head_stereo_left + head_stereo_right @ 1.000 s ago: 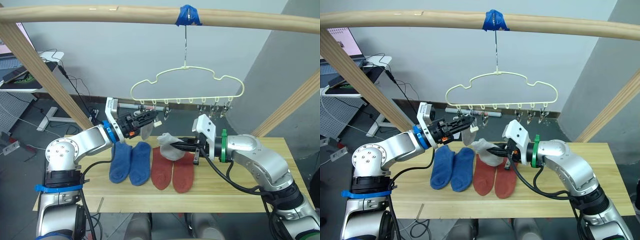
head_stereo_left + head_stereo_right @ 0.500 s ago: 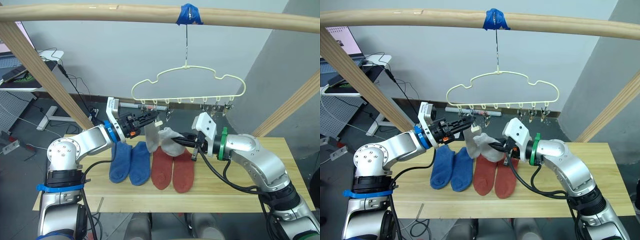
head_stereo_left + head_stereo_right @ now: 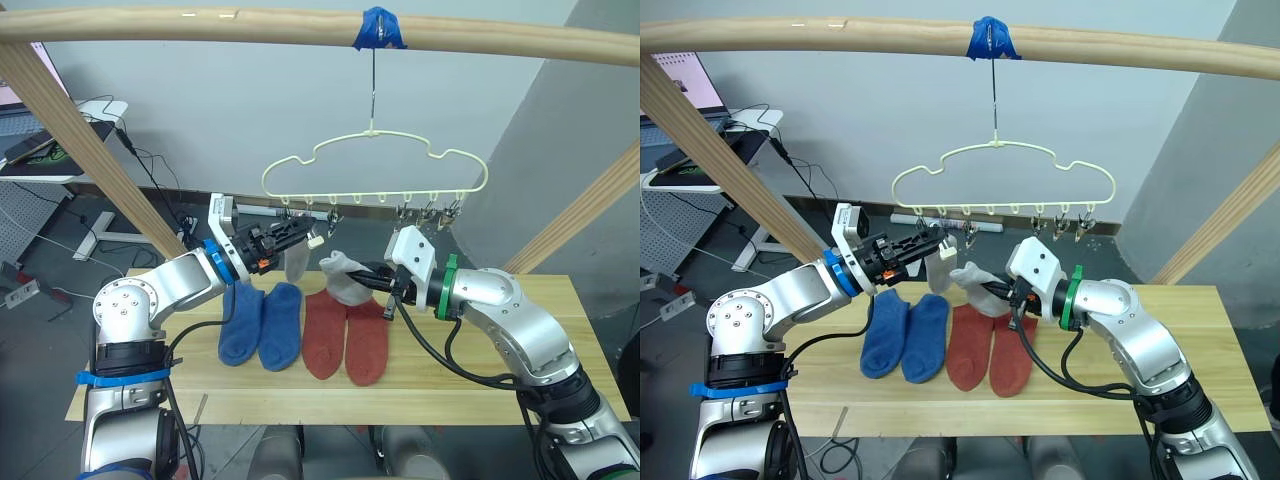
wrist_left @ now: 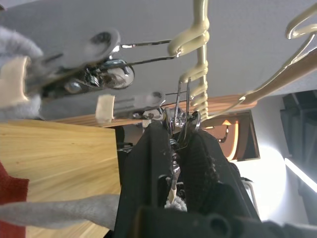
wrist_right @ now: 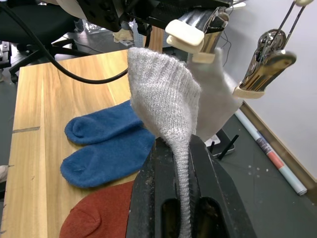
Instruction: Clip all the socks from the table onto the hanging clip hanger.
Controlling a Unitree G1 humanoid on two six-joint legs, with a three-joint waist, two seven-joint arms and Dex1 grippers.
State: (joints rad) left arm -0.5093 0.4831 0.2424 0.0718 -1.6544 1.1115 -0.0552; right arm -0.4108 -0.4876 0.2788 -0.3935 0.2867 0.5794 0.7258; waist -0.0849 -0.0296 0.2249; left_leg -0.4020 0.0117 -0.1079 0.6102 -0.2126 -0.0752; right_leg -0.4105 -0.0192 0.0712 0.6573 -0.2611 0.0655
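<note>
Left eye view: pale-yellow clip hanger [image 3: 375,170] hangs by its metal hook from a round wooden rail [image 3: 300,28] at a band of blue tape [image 3: 378,30], with a row of small silver clips [image 3: 430,212] along its lower edge. Left gripper [image 3: 297,233] is raised to the leftmost clips; in the left wrist view its jaws are pressed together on one silver clip [image 4: 179,119], squeezing it between the black fingers [image 4: 148,163]. A light grey sock [image 3: 296,263] hangs just below that gripper, beside the clips; cannot tell from these views whether a clip already grips it. Right gripper [image 3: 372,281] sits to the right of it, above the bench [image 3: 480,380], jaws closed tight on a second light grey sock [image 3: 342,277]; right wrist view shows the knit pinched narrow between the fingers [image 5: 153,198], with the sock's wider end [image 5: 163,99] standing up close under a cream-tipped clip [image 5: 184,32]. Another clip [image 5: 265,64] hangs free nearby. On the pale wood bench, two blue socks [image 3: 260,325] lie side by side, and two rust-red socks [image 3: 347,340] lie just to their right, the pairs nearly touching. Both grippers are well clear of these four.
</note>
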